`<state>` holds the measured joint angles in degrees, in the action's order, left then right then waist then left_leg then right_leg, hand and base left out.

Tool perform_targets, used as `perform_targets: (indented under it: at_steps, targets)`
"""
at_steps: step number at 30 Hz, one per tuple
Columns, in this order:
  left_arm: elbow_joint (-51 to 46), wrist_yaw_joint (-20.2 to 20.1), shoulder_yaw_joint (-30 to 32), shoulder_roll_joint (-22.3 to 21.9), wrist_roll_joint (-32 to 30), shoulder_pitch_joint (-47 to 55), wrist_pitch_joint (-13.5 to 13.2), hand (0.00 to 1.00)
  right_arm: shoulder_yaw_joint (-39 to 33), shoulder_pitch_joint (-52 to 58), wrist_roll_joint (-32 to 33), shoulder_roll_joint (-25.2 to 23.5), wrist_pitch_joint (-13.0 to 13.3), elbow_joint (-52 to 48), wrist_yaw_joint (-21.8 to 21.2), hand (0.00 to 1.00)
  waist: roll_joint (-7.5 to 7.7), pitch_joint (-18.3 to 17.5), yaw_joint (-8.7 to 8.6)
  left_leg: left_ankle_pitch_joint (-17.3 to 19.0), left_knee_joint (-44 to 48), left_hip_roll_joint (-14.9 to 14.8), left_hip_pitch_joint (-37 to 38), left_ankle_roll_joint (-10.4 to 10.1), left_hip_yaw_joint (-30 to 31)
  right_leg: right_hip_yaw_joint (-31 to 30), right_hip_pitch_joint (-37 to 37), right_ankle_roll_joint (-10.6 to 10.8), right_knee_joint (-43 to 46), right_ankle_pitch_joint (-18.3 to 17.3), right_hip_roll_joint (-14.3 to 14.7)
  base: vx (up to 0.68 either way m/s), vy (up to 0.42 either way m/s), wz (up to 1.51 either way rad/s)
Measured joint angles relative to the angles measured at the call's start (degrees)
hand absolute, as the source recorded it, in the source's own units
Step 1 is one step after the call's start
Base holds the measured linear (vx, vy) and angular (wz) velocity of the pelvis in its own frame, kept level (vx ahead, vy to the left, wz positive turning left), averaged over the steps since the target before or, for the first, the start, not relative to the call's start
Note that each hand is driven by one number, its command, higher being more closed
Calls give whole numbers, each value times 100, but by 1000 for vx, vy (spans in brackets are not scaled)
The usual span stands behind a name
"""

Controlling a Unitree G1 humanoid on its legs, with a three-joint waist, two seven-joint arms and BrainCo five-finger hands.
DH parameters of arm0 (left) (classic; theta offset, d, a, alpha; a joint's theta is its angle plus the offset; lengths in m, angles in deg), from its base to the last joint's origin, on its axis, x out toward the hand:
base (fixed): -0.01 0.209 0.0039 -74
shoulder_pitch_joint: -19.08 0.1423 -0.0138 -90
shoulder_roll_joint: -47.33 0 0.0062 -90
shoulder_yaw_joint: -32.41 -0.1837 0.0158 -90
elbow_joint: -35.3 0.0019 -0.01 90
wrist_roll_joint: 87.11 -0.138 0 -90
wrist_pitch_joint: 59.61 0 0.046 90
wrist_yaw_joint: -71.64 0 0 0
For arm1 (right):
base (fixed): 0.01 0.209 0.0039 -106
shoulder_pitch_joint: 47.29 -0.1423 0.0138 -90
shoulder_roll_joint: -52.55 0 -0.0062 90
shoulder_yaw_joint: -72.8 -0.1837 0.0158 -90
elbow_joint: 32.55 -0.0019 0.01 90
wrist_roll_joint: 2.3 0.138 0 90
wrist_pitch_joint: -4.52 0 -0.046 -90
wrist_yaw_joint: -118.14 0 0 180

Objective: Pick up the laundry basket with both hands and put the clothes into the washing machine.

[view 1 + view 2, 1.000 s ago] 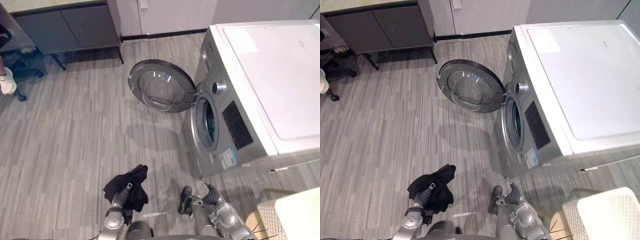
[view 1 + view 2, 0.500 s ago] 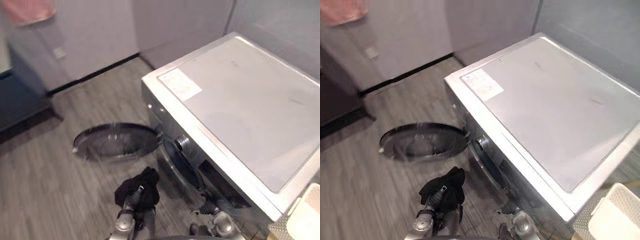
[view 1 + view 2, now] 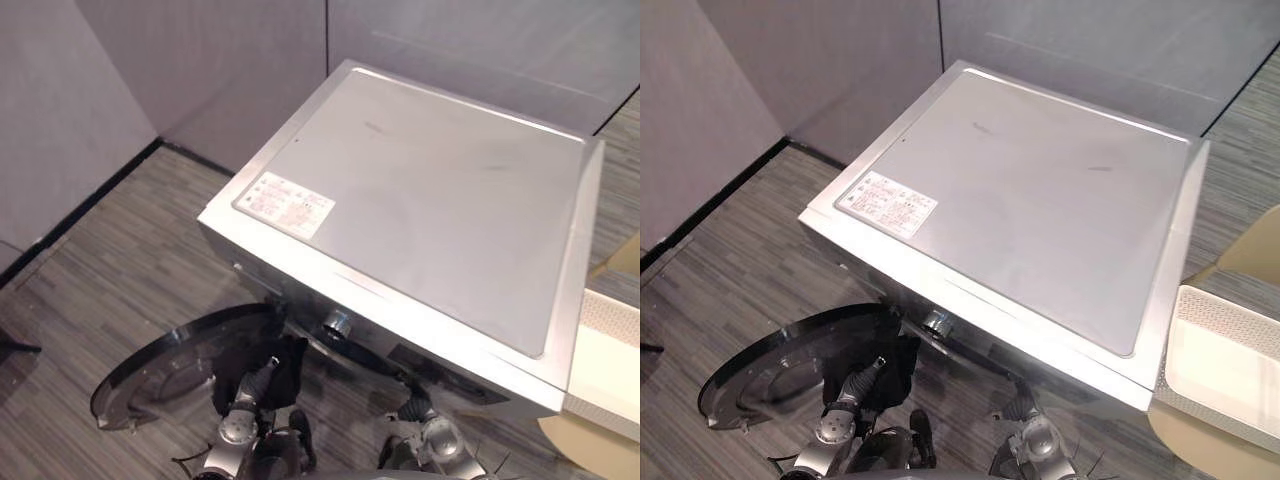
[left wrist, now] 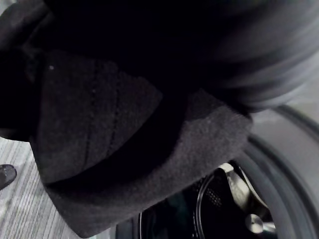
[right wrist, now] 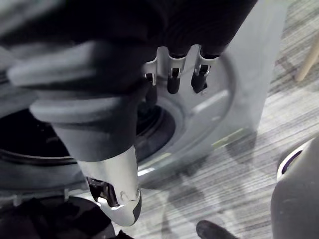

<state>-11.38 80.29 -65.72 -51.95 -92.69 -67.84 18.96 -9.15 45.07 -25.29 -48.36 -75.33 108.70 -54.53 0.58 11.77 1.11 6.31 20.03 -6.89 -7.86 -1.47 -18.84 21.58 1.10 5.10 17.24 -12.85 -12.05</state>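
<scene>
My left hand (image 3: 260,383) is wrapped in a black garment (image 3: 268,360) that hangs from it, just in front of the silver washing machine (image 3: 430,200). Its round door (image 3: 165,372) stands swung open to the left. In the left wrist view the black garment (image 4: 124,139) covers the hand, with the dark drum opening (image 4: 199,214) close behind it. My right hand (image 3: 413,408) hangs low before the machine's front. In the right wrist view its fingers (image 5: 172,74) are straight and hold nothing. The white laundry basket (image 3: 1225,350) stands to the right of the machine.
Grey walls close in behind the washing machine and on the left. The basket rests on a tan stand (image 3: 1200,450) beside the machine. Striped grey floor (image 3: 110,270) lies open to the left of the door.
The whole picture has swung, so the camera has moved: the machine now lies straight ahead and nearer. My left hand with the black garment is now up close to the door opening.
</scene>
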Motion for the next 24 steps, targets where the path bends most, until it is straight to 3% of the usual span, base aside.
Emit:
perform_targets:
  at_steps: [4,7,10,13,16,17,19,24]
  targets:
    - [0,6,163,-242,32,131,25,100,71,-40,126,12,-54,85,18,0,-220,-2,117,17,673,-314,-119,-27,262,-693,128,-80,-55,152,284,-9,-85,-92]
    - [1,8,162,-303,47,107,44,100,-49,-80,180,115,-66,103,38,0,-234,-8,76,16,506,-345,-18,-29,304,-956,336,-95,82,165,347,-6,-33,-63]
    - [2,6,123,-382,52,49,52,100,-284,-76,224,221,-151,68,50,0,-250,-18,-53,73,216,-324,249,-210,328,-1081,401,-96,251,172,389,-41,-18,-32]
    - [-14,1,-146,-356,83,-212,56,100,-441,-102,254,269,-148,-5,152,0,-231,19,-196,239,431,-318,48,-430,464,-1068,866,-53,976,106,277,-108,31,-2]
    - [-294,1,-354,-303,105,-475,90,100,-508,-310,373,414,-158,-57,254,0,-184,347,-254,808,1409,-387,-492,-346,447,-1190,1577,-96,2015,-257,93,-230,38,-20]
    - [-473,16,-354,-286,143,-635,98,100,-520,-493,453,510,-160,-92,275,0,-252,536,-342,1335,1908,-513,-852,-288,426,-1306,2017,-92,2514,-501,95,-346,49,-42]
    - [-815,41,-365,-176,188,-1010,106,100,-537,-855,548,616,-180,-163,391,0,-213,896,-342,1788,2960,-727,-1596,-210,270,-1675,2908,-89,3333,-690,124,-374,62,-65]
    - [-1507,248,-569,-131,270,-1629,119,100,-669,-995,765,684,-263,-744,525,0,-165,1360,-425,2123,4141,-976,-2626,-43,290,-1869,3971,-176,4281,-776,98,-227,49,-19]
